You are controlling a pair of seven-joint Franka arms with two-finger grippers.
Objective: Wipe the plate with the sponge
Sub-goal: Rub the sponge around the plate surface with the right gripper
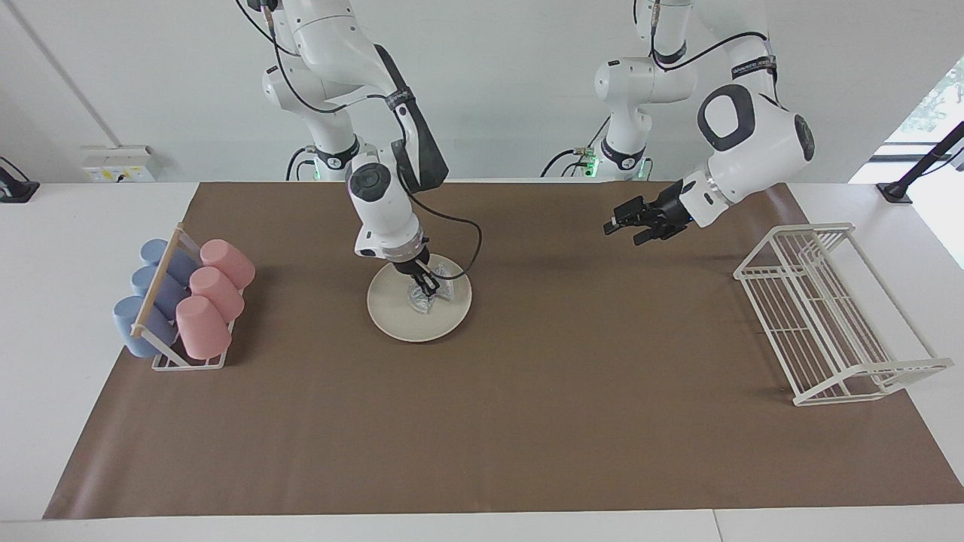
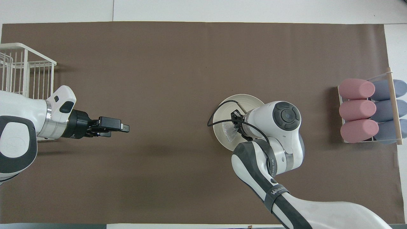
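I had the right gripper (image 1: pixel 427 288) clamped on the sponge (image 1: pixel 422 300), pointed steeply down so the pad pressed against the plate (image 1: pixel 399 320). That near-vertical approach put the load straight through the pad and kept the fingertips themselves off the plate surface, as far as I could judge from the facing view. The sponge sat on the part of the plate nearer the robots, which left the farther portion bare; I judged that area as not yet covered by the wipe.

The plate lay flat on the brown mat (image 1: pixel 527 421), toward the right arm's end of the table, between the cup rack (image 1: pixel 188 361) and the table's middle. Nothing held it down, so I kept in mind that a sideways stroke could drag it across the mat.

The left gripper (image 1: pixel 625 223) waited with its jaws spread wide and nothing between them, raised over bare mat near the white wire rack (image 1: pixel 828 316). I kept it there, well apart from the plate, to leave the wiping arm a free working space.

The pink and blue cups (image 1: pixel 211 293) lay on their sides in the cup rack, clear of the stroke path.
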